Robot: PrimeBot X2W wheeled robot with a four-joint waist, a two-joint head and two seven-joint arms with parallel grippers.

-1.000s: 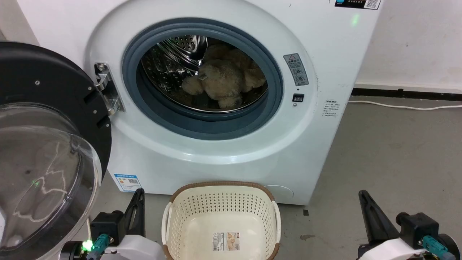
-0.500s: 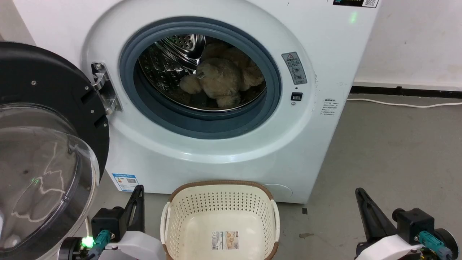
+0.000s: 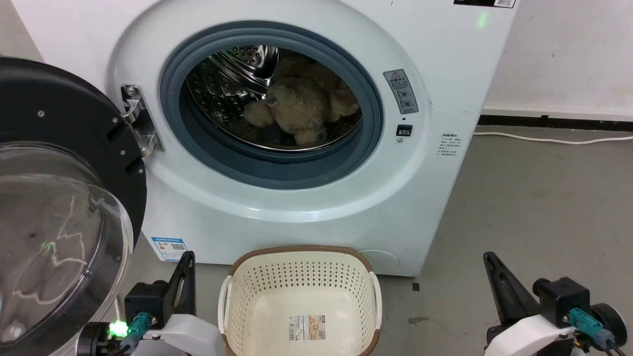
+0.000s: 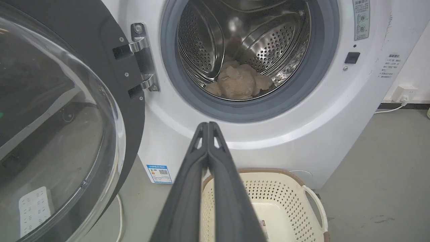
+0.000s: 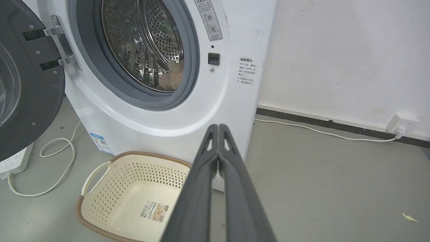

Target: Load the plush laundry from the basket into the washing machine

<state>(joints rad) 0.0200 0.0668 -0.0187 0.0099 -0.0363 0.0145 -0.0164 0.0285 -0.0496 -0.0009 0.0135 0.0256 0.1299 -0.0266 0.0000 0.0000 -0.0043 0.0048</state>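
Only the camera shifts slightly: the plush laundry (image 3: 296,106) stays inside the washing machine (image 3: 296,210), the basket (image 3: 299,251) sits empty below, and the left tool (image 4: 208,125) and right tool (image 5: 218,126) are both pressed together, so loading looks done.

Dark-fingered left gripper (image 3: 189,258) and right gripper (image 3: 489,258). Ahead of them, white washing machine (image 3: 306,207), grey door ring (image 3: 269,170), perforated steel drum (image 3: 222,84), shaggy beige-tan plush laundry (image 3: 296,106) inside. Between them, cream hole-dotted basket (image 3: 296,282), brown woven-look rim (image 3: 296,248). Beside the left gripper, black-rimmed clear door (image 3: 59,109).
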